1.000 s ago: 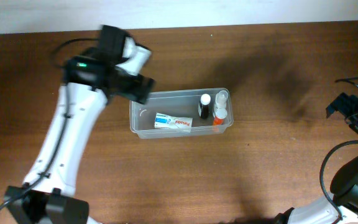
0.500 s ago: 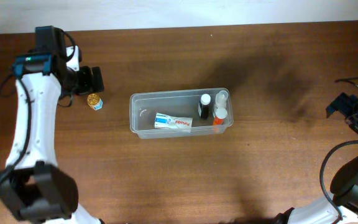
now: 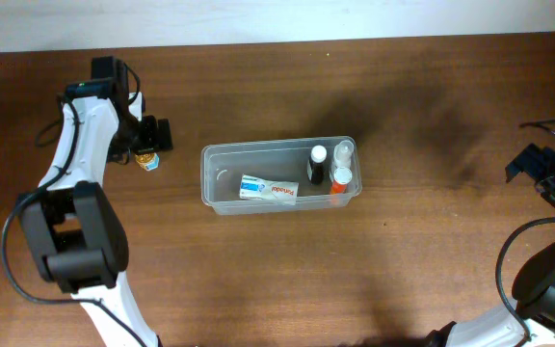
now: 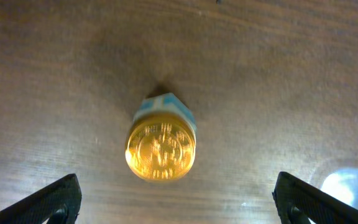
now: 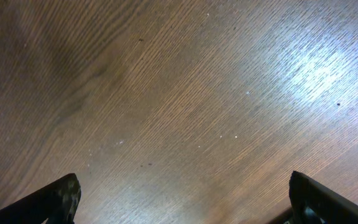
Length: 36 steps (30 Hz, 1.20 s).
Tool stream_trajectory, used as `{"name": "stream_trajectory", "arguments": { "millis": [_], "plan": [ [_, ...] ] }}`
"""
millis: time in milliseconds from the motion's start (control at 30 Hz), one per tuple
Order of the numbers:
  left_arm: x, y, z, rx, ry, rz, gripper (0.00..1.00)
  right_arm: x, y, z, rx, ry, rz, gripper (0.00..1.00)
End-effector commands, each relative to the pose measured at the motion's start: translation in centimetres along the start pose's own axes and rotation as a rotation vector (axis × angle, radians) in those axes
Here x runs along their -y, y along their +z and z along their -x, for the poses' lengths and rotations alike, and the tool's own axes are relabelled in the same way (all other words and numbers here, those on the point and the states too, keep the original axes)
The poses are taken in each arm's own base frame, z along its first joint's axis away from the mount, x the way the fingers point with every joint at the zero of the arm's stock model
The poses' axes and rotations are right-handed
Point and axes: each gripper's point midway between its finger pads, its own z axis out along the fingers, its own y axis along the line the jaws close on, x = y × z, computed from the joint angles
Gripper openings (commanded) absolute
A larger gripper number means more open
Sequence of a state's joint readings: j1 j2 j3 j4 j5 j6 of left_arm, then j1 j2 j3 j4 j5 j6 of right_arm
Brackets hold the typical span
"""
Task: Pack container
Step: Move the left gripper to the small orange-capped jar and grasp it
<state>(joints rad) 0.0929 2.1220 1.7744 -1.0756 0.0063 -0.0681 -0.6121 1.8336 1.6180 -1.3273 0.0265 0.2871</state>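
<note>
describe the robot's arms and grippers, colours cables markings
The left arm has white links, black joints and loose black cables. The right arm shows mostly black, with a small green light and black cables. The left gripper and right gripper have plain black fingers. No markings are legible.

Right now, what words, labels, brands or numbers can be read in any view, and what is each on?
Box in the container: red lettering on white and blue, too small to read.
Gold-capped jar: raised marks on the cap, too blurred to read.
Bottles in the container: no readable label.
No text can be quoted with confidence.
</note>
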Motion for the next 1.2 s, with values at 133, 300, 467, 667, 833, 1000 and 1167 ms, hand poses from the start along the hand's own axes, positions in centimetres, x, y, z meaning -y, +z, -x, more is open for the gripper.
{"name": "stream_trajectory", "arguments": {
  "millis": [133,300,467,667,833,1000,1167],
  "plan": [
    [-0.8,0.4,2.7,-0.002,0.029,0.018,0.99,0.3,-0.3,0.0,0.012,0.007,-0.006,0.98],
    [-1.3,2.7,1.8,-0.084,0.071,0.043,0.99,0.3,-0.3,0.0,0.012,0.007,-0.006,0.98],
    [-1.6,4.4,0.8,-0.142,0.1,0.055,0.99,0.3,-0.3,0.0,0.012,0.007,-0.006,0.98],
    [-1.5,4.6,1.0,-0.136,0.118,0.053,0.99,0.3,-0.3,0.0,0.012,0.007,-0.006,0.98],
    [-1.5,4.9,1.1,-0.133,0.118,0.053,0.99,0.3,-0.3,0.0,0.012,0.007,-0.006,0.98],
    [-1.5,6.5,0.5,-0.168,0.119,0.05,0.96,0.3,-0.3,0.0,0.012,0.007,-0.006,0.98],
    [-1.5,8.5,-0.3,-0.216,0.12,0.049,0.79,0.3,-0.3,0.0,0.012,0.007,-0.006,0.98]
  ]
}}
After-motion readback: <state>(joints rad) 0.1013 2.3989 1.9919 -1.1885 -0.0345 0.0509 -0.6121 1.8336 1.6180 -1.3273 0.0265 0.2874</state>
